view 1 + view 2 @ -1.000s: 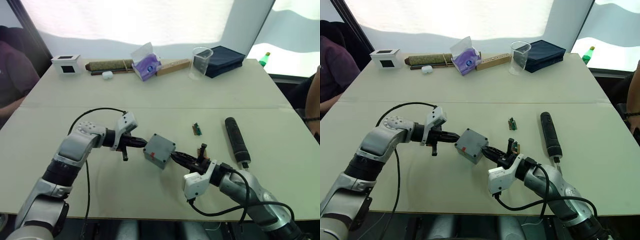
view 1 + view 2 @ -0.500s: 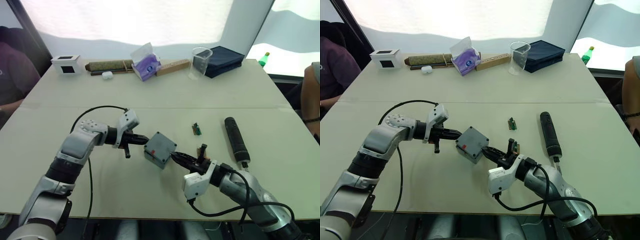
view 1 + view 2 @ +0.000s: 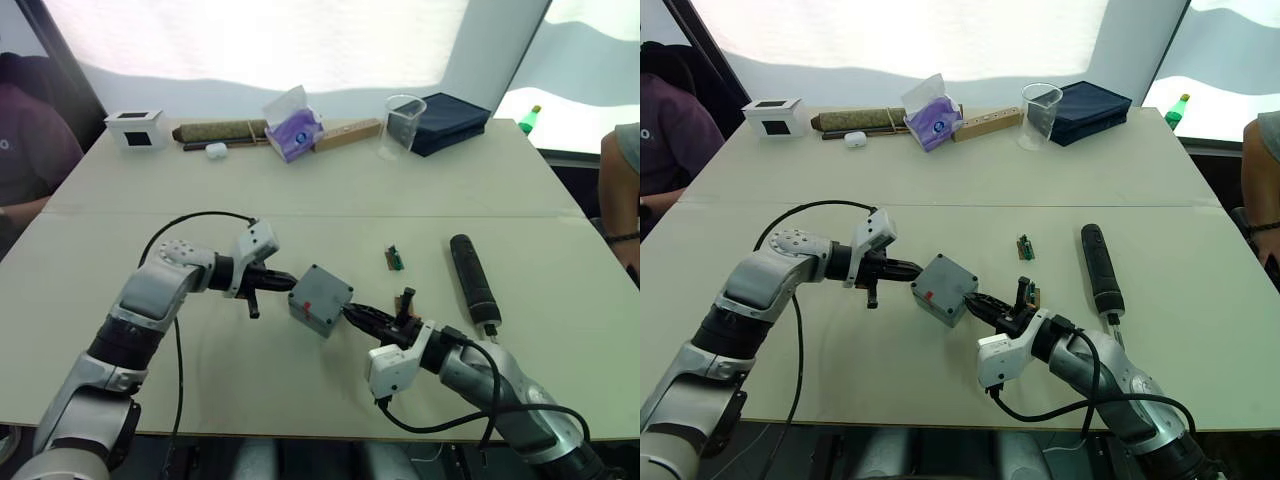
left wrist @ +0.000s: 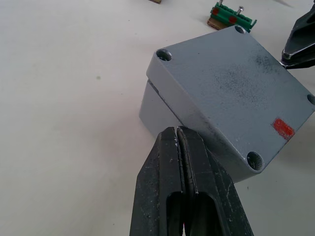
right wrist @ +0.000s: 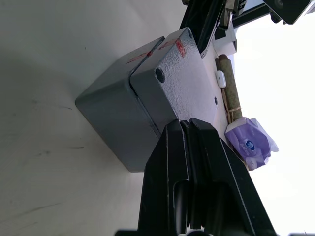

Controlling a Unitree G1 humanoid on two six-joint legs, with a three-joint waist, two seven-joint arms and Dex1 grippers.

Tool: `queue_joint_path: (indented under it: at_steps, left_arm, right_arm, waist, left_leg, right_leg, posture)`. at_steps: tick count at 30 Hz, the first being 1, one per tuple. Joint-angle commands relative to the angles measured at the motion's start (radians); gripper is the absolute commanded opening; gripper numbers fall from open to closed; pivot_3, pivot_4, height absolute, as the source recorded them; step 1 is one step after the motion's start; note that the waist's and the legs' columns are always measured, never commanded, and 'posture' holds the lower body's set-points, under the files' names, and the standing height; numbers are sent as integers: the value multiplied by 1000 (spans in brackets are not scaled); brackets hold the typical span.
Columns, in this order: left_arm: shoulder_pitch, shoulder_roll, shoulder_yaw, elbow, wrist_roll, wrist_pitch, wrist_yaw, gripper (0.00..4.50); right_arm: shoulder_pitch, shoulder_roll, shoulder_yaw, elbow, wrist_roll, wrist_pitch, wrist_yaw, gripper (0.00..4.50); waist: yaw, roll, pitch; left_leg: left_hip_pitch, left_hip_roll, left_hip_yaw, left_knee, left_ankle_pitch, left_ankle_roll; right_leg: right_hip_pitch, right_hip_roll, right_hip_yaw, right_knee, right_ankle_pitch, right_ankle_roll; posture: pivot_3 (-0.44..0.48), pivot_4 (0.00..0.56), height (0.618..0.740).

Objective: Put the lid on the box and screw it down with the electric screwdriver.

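Left eye view: lidded box [image 3: 319,299] between two pressed-together tools, left tool [image 3: 291,284], right tool [image 3: 349,313].

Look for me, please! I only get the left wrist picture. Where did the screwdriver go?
Observer: The electric screwdriver lies on the table, on the robot's right of the box. Neither hand is touching it.
Operator: What's the black thing poking in at the corner?
Observer: That's the right hand, fingers shut. Its tip is at the side of the box opposite the left hand.
Operator: Is anybody watching?
Observer: A person in a dark top sits at the table's far left corner.
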Motion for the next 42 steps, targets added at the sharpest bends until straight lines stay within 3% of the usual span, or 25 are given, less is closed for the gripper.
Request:
queue_joint_path:
  at_steps: [1,17,26,32,42]
  left_arm:
    - [6,-7,-19,-25,-1,-48,-14,0]
    - [-2,4,-16,6,12,-71,-12,0]
    - [-47,21,-10,152,55,-167,-25,0]
    - [-29,-13,-38,142,67,-188,-34,0]
    - [40,7,-72,20,47,-119,-75,0]
  right_arm:
    - [-3,13,-9,-54,27,-11,-8,66]
    - [1,21,-27,-88,32,14,1,66]
    - [132,11,-133,-197,128,95,31,66]
    - [156,36,-79,-152,129,209,94,66]
    - [28,103,21,-89,128,325,161,66]
  waist:
    - [0,0,0]
    - [1,0,0]
    - [1,0,0]
    - [0,0,0]
    - [-2,0,0]
  left_leg:
    - [0,0,0,0,0,0]
    - [0,0,0,0,0,0]
    - [0,0,0,0,0,1]
    - [0,0,0,1,-1,1]
    - [0,0,0,1,-1,1]
  right_leg:
    - [0,0,0,0,0,0]
    - [0,0,0,1,0,0]
    - [0,0,0,1,0,0]
    - [0,0,0,1,0,0]
    - [0,1,0,2,0,0]
  posture:
    - [0,150,737]
    - [0,150,737]
    - [0,150,737]
    - [0,150,737]
    - [0,150,737]
